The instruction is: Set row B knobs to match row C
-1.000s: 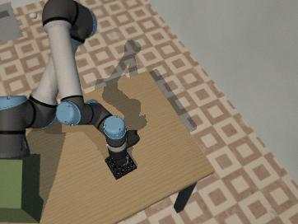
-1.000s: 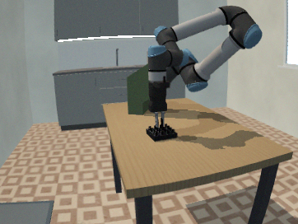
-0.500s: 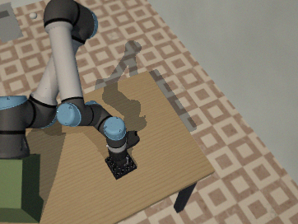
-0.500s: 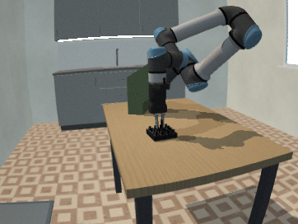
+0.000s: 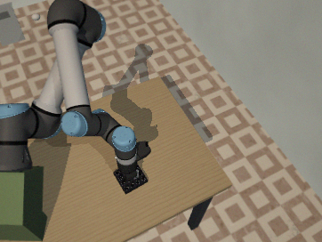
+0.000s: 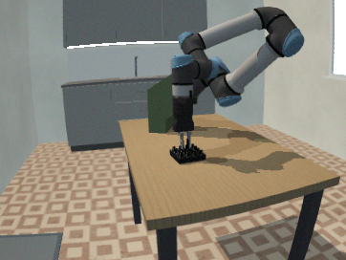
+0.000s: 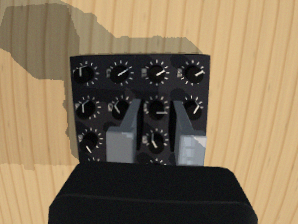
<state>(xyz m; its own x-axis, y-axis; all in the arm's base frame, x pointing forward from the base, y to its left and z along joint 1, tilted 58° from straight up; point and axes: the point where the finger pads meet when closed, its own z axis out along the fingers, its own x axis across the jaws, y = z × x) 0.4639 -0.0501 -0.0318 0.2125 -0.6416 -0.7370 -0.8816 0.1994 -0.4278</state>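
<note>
While the knob box (image 7: 140, 106) stands on the desk (image 7: 253, 63), the pincer (image 7: 156, 137) hangs directly over it, part open and holding nothing, one finger (image 7: 123, 137) on each side of a middle-row knob (image 7: 156, 140), seemingly above its top.

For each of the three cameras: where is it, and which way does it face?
Top: high overhead, tilted down on the table; arm shows.
Exterior: room height, facing table and counter; whole arm shows.
Wrist: on the gripper, straight down on the knob box; both fingers show.
All three share the knob box.
</note>
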